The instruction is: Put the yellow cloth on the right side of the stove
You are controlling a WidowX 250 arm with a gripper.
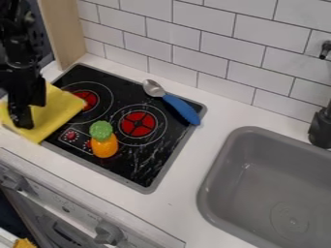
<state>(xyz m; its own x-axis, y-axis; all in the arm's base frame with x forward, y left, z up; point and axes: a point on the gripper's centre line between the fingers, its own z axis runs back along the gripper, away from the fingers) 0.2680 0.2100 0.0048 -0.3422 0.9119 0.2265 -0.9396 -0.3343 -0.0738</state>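
So the gripper [31,114] is right at the yellow cloth [56,110], can't tell if it's clamped or loose. Cloth's lying across the stove's [146,169] left edge, so imo the whole trip to the right edge is left.

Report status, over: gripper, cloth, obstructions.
Gripper at yellow cloth. Cloth overlapping left side of stove. Toy pineapple and blue-handled spoon on stove, possibly in the way.

No legible text — the marks on the front panel [48,199] are too small.
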